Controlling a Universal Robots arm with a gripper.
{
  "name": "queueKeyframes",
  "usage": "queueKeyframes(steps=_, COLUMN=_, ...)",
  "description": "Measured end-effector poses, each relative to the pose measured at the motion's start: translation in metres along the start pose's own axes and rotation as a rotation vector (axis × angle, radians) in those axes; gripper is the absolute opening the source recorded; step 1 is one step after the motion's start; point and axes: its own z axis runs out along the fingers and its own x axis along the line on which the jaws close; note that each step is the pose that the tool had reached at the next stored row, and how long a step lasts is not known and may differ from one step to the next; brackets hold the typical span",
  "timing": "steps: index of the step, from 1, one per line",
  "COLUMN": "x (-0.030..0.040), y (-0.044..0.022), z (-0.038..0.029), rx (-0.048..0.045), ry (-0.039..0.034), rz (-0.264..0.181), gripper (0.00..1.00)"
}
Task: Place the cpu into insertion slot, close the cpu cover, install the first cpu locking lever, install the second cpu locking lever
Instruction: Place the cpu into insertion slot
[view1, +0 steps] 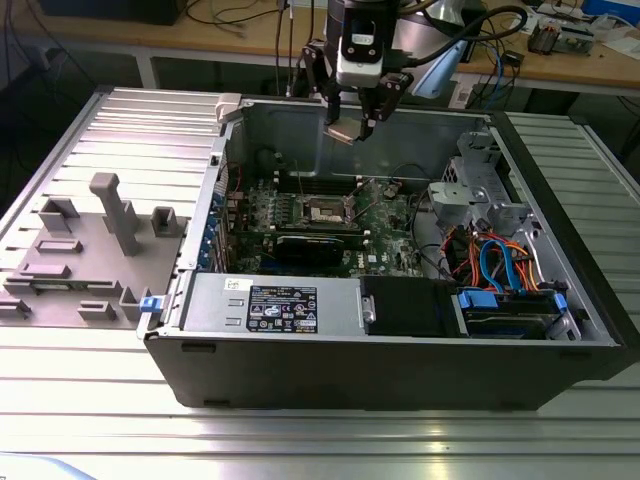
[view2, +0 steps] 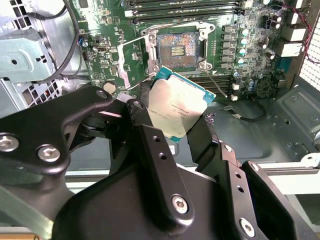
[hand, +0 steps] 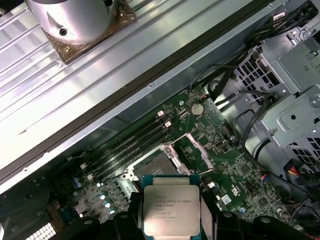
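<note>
Ribbed alu bench (view1: 80, 420), open black PC tower case (view1: 400, 370) laid flat. Claw (view1: 349, 128) clamped on edges of flat square silvery cpu (view2: 180, 107), well above bare mobo socket (view2: 177, 49); silvery cpu cover (view2: 147, 60) flipped open beside socket, leaving access.

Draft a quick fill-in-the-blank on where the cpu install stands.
1. The gripper is shut on the ____.
2. The cpu hangs ____ the motherboard, touching nothing below it.
3. The socket has no chip in it: it is ____.
Missing words: cpu; above; empty.
</note>
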Motion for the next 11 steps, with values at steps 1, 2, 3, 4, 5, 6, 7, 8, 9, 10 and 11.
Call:
queueKeyframes(steps=1, x=0.0000, y=0.0000, z=0.0000, rx=-0.0001, ry=-0.0005, rz=0.005, gripper=0.54)
queueKeyframes(steps=2, x=0.0000, y=0.0000, z=0.0000, rx=-0.0003, ry=-0.0011, rz=0.012, gripper=0.54)
queueKeyframes(steps=3, x=0.0000, y=0.0000, z=0.0000, rx=-0.0004, ry=-0.0016, rz=0.018, gripper=0.54)
queueKeyframes(steps=4, x=0.0000, y=0.0000, z=0.0000, rx=-0.0005, ry=-0.0023, rz=0.026, gripper=0.54)
queueKeyframes(steps=5, x=0.0000, y=0.0000, z=0.0000, rx=-0.0006, ry=-0.0029, rz=0.032, gripper=0.54)
queueKeyframes(steps=6, x=0.0000, y=0.0000, z=0.0001, rx=-0.0008, ry=-0.0034, rz=0.038, gripper=0.54)
queueKeyframes(steps=7, x=0.0000, y=0.0000, z=0.0001, rx=-0.0009, ry=-0.0042, rz=0.046, gripper=0.54)
queueKeyframes(steps=8, x=0.0000, y=0.0000, z=0.0001, rx=-0.0010, ry=-0.0047, rz=0.052, gripper=0.54)
queueKeyframes(steps=9, x=0.0000, y=0.0000, z=0.0001, rx=-0.0011, ry=-0.0049, rz=0.055, gripper=0.54)
queueKeyframes(steps=10, x=0.0000, y=0.0000, z=0.0001, rx=-0.0011, ry=-0.0050, rz=0.055, gripper=0.54)
queueKeyframes(steps=11, x=0.0001, y=-0.0001, z=0.0001, rx=-0.0011, ry=-0.0050, rz=0.055, gripper=0.54)
